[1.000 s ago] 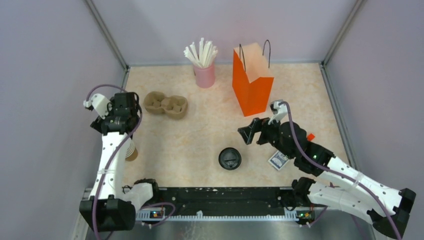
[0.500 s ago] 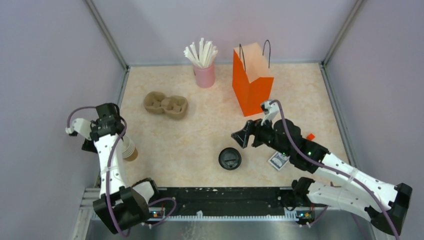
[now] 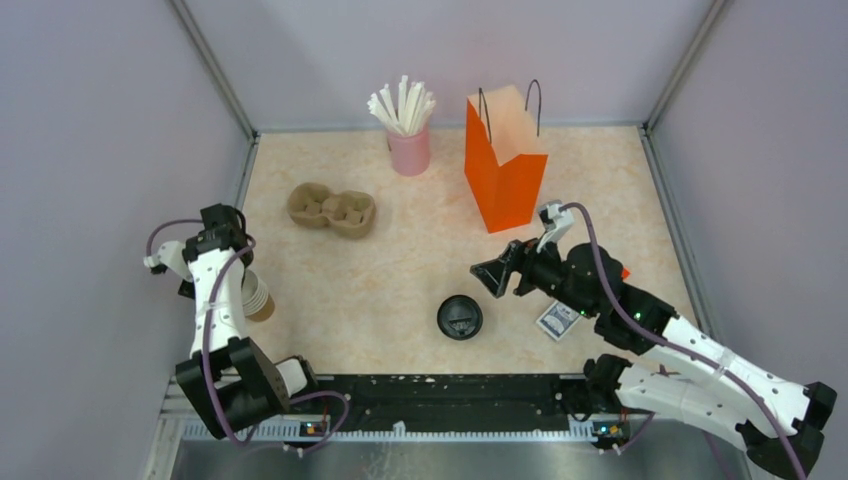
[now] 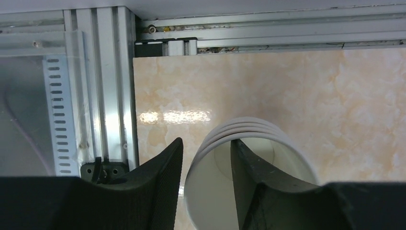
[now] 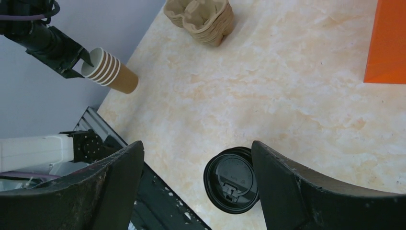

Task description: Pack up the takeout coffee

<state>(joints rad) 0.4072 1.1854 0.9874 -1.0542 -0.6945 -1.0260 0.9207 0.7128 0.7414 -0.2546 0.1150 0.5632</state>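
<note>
Centrally, the black lid lies near the front edge, just beside the wide-open, empty right gripper (image 3: 495,275). Left gripper (image 4: 206,165) straddles the rim of the stacked cups (image 3: 257,298), jaws parted; bag (image 3: 505,160), carrier (image 3: 332,209) and straws (image 3: 404,107) sit behind.

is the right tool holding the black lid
No, the right tool is open above the black lid, not touching it.
</note>
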